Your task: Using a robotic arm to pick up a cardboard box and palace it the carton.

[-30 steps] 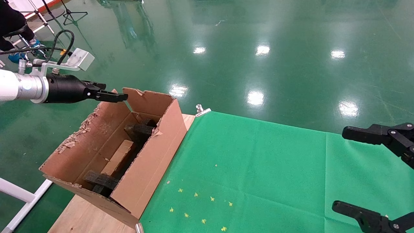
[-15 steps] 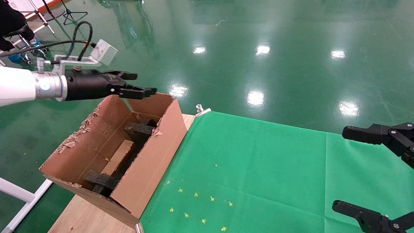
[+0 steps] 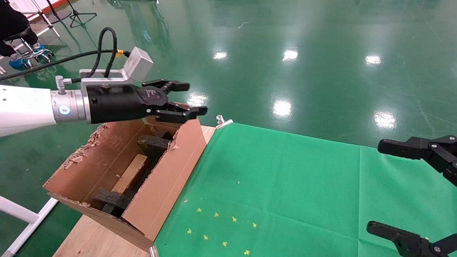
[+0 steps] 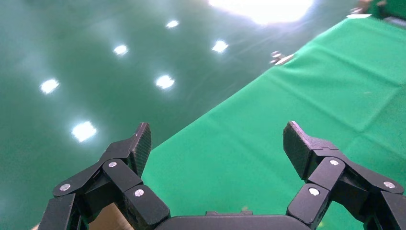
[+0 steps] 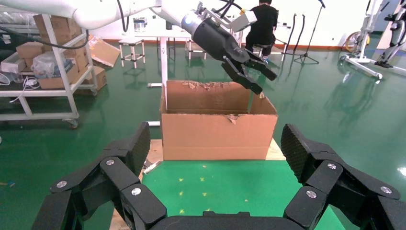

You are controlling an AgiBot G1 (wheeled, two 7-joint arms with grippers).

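Green cloth [image 3: 285, 185] covers the tabletop, where the left pincer [image 3: 189, 99] hangs spread and empty, the carton [image 3: 160, 185] just below it with the cardboard box [image 3: 131, 174] inside, the right pincer [image 3: 392, 185] spread well apart.

Robotics lab — glossy green floor [image 3: 321, 43], metal shelving [image 5: 52, 72] with boxes, tripods, seated worker [image 5: 262, 21].

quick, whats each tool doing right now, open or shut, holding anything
Left tool: open, holding nothing, above the carton's far end.
Right tool: open, holding nothing, parked over the green cloth.
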